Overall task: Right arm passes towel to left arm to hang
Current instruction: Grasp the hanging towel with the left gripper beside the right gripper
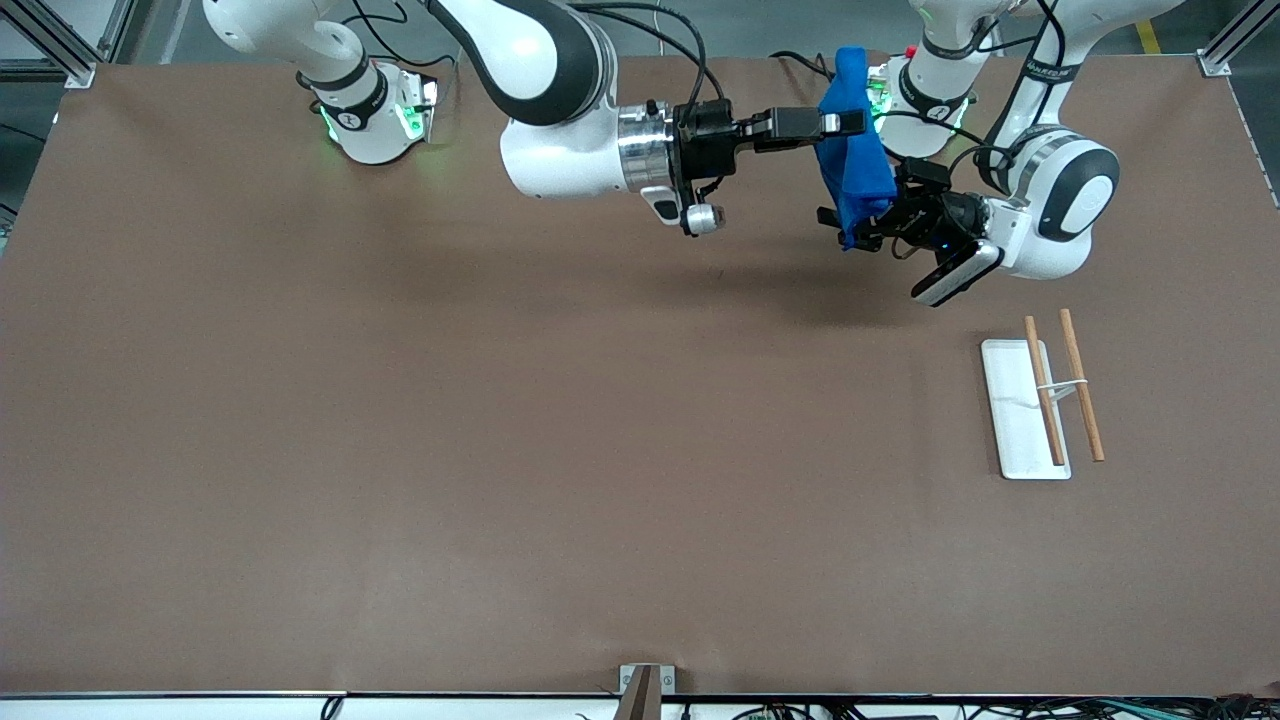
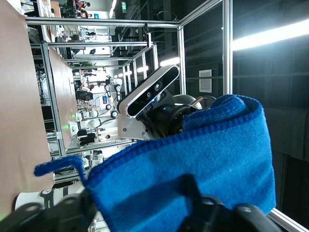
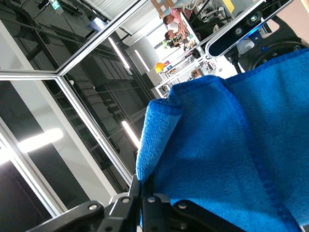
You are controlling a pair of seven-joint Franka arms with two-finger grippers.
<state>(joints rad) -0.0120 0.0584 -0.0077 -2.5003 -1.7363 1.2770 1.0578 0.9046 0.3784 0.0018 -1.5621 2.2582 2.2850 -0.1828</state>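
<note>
A blue towel (image 1: pixel 855 165) hangs in the air over the table's edge by the left arm's base. My right gripper (image 1: pixel 850 122) is shut on its upper part; the pinch shows in the right wrist view (image 3: pixel 142 186), where the towel (image 3: pixel 231 145) fills most of the picture. My left gripper (image 1: pixel 850 228) is at the towel's lower end, with its fingers apart on either side of the cloth. In the left wrist view the towel (image 2: pixel 203 159) lies between the spread fingers of my left gripper (image 2: pixel 140 212).
A rack with a white base (image 1: pixel 1005 420) and two wooden rods (image 1: pixel 1082 385) stands toward the left arm's end of the table, nearer the front camera than the grippers. The brown table (image 1: pixel 500 450) spreads wide around it.
</note>
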